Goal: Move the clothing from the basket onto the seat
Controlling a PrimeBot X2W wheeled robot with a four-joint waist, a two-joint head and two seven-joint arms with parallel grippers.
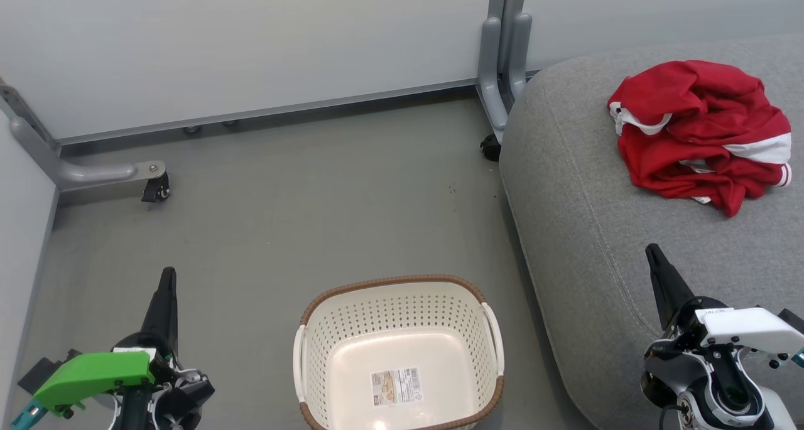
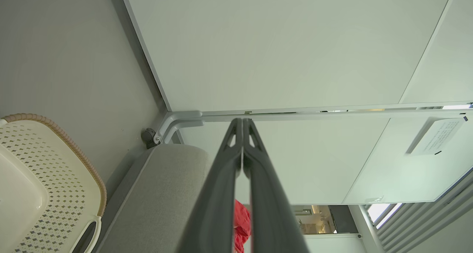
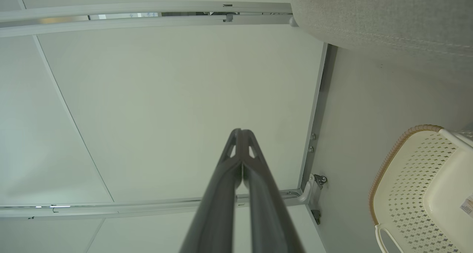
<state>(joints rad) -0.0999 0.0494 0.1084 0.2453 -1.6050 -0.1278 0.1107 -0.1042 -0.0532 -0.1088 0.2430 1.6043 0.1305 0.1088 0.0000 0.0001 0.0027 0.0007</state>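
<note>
With left gripper point(image 1: 168, 274) and right gripper point(image 1: 651, 250) both pinched shut on nothing, a careless sweep could have dragged the crumpled red-and-white clothing point(image 1: 700, 129) off the light-grey fabric seat point(image 1: 575, 229).

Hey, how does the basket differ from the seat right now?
The basket is cream perforated plastic; the seat is grey fabric. The basket is far smaller than the seat. The basket holds only a paper label; the seat carries the red clothing. Both have rounded corners.
</note>
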